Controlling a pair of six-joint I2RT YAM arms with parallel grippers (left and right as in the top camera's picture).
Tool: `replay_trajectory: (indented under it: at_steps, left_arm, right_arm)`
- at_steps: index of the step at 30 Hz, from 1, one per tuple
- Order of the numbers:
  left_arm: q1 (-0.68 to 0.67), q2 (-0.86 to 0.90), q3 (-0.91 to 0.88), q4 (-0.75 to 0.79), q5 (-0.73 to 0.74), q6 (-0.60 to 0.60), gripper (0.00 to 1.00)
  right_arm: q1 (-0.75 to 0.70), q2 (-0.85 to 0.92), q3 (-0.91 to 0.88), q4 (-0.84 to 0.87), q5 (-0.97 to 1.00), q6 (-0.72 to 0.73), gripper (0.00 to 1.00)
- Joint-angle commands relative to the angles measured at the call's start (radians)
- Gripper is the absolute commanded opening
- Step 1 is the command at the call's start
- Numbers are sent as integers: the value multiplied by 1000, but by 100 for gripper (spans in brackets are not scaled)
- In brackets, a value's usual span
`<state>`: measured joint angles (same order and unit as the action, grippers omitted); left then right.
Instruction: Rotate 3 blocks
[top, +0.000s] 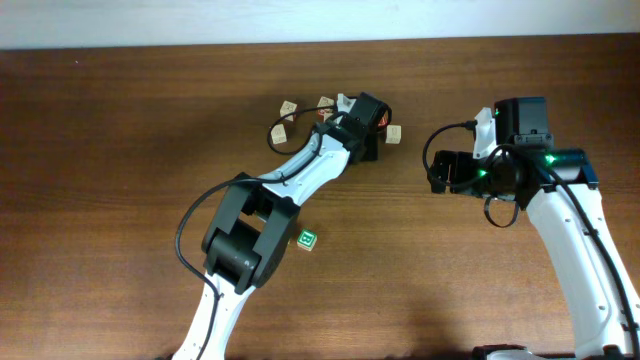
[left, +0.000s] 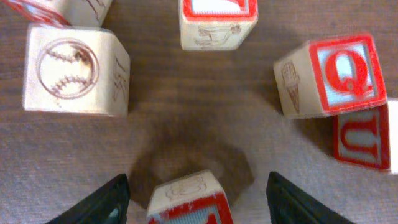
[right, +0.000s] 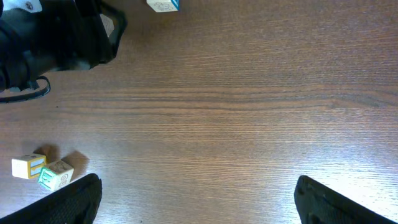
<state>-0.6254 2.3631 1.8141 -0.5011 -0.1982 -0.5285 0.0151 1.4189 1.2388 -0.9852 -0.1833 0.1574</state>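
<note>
Blocks sit in a loose cluster toward the far side of the brown wooden table, and the left gripper stands down among them. Every place below is given from that gripper.

Well back from it, toward the near left and beside the elbow of the left arm, lies the green-faced block. It is right beside another pale block, with its green side up, and its letter is too small to read from overhead.

In the left wrist view, the baseball block stands ahead of the gripper and to the left. It is pale, with a stitched ball drawn on the face toward the camera.

Straight ahead is a pale red-framed block, cut off by the top edge of the picture.

Directly between the gripper's fingers sits the red-topped block. Bare table shows on either side of it, so the jaws stand wide and touch nothing.

Ahead and to the right is the Q block, with a red Q on top and an ice-cream cone on its side. The U block lies right against it on the nearer side.

Well off to the right of the left gripper, the right gripper hangs over bare wood. Its fingers are spread wide with nothing between them.
</note>
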Motion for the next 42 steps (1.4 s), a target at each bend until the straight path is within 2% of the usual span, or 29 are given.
replay_trajectory:
  at_steps: [1,3,7,11,14,16,22,23,24,29,33,35,38,39,41,42]
  left_arm:
    - [1,28,6,11,-14,-10,50]
    - [0,27,6,11,-20,-9,40]
    - [3,-51,10,-90,-36,22,34]
    - [3,-112,10,-343,-28,29,30]
    - [-2,-121,12,-658,130,29,24]
    - [-21,-121,12,-790,154,28,23]
    - [-153,-121,2,-837,165,28,32]
    - [-153,-121,-14,-832,166,28,38]
    - [-153,-121,-24,-817,165,29,66]
    - [-101,-127,37,-835,97,45,68]
    - [105,-225,288,-924,93,121,71]
    - [207,-295,336,-939,93,142,70]
    - [392,-359,336,-963,96,156,71]
    - [447,-359,330,-956,97,156,73]
    - [524,-359,330,-917,97,156,73]
    - [537,-359,330,-903,97,156,77]
  right_arm:
    - [-3,-4,10,-7,13,-22,99]
    - [-3,-4,10,-7,13,-22,99]
    - [-3,-4,10,-7,12,-22,99]
    - [-3,-4,10,-11,12,-22,99]
    - [-3,-4,10,-14,12,-22,99]
    - [-3,-4,10,-13,12,-22,99]
    - [-3,-4,10,-32,12,-22,99]
    - [-3,-4,10,-32,12,-22,99]
    - [-3,-4,10,-33,12,-22,99]
    - [-3,-4,11,-29,11,-22,99]
    - [-3,-5,74,-64,-73,-22,99]
    - [13,-4,74,-67,-161,-21,100]
    - [211,-2,74,-44,-209,65,94]
    - [340,19,74,13,-202,125,91]
    - [561,143,74,159,-198,217,90]
    - [623,211,74,203,-198,240,89]
